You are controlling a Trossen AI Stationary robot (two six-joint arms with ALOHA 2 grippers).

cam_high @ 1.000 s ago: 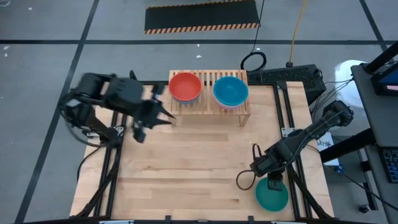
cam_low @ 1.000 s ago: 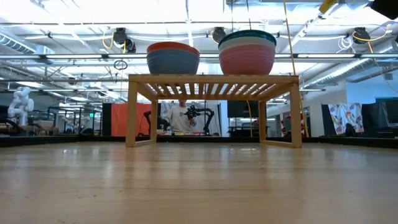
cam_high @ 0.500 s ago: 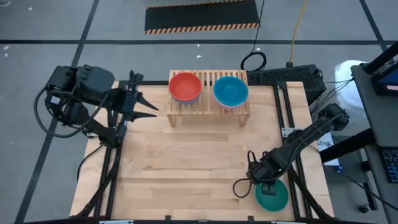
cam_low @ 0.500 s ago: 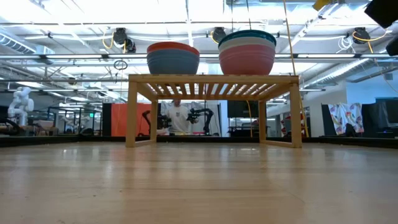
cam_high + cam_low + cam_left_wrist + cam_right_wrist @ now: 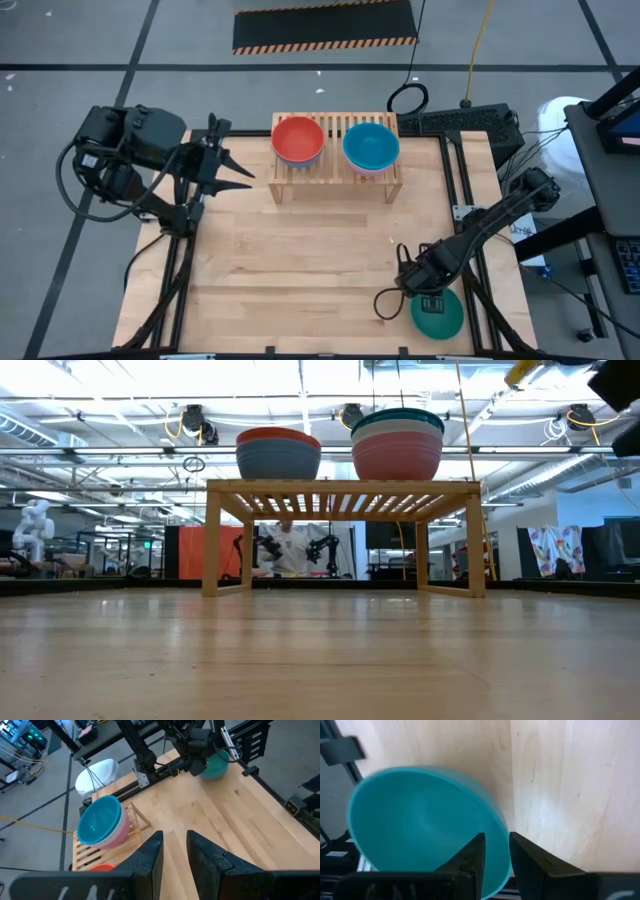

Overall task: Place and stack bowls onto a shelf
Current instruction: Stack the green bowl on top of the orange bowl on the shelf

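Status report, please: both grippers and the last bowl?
Right gripper fingers straddle teal bowl rim at table's near right corner. Left gripper waits open, left of shelf. Nothing blocking.

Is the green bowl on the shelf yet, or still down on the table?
Still on the table. The green bowl sits at the table's near right corner, right gripper over its rim, far from the shelf.

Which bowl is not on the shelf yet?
The teal green bowl, alone at the table's near right corner by the right pincer. The red-topped stack and blue-topped stack sit on the shelf.
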